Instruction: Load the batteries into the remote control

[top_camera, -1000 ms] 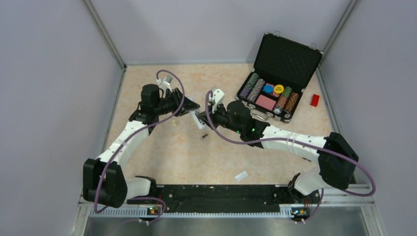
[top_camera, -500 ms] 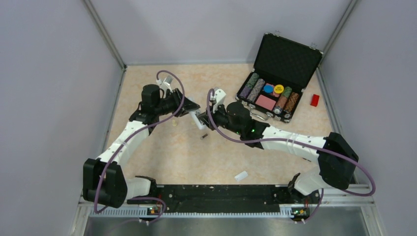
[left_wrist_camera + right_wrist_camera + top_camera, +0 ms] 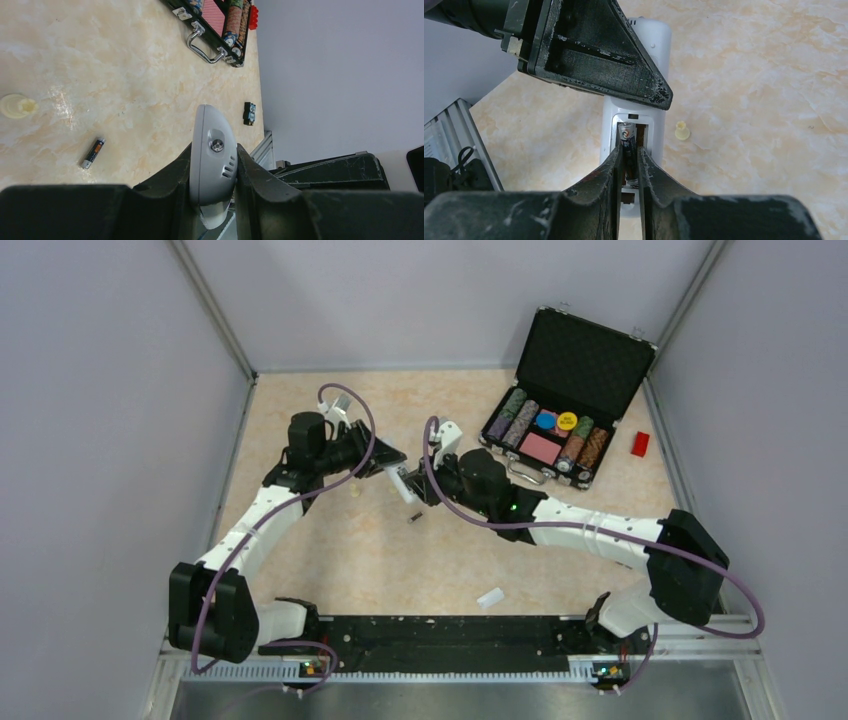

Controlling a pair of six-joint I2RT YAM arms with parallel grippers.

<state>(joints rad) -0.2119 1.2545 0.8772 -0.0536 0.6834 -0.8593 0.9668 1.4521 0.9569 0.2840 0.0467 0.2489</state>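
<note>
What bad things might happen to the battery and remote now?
The battery at the right gripper may not sit flat, so it might pop out of the remote control. The left gripper holds the remote only by its front and back; pushing could make it slip. The loose battery could roll away.

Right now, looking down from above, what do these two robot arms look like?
The left arm and the right arm are made of white tube sections with bulky black joints. A purple cable loops along each. The left tool and right tool each have two black wedge-shaped fingers with scuffed edges.
</note>
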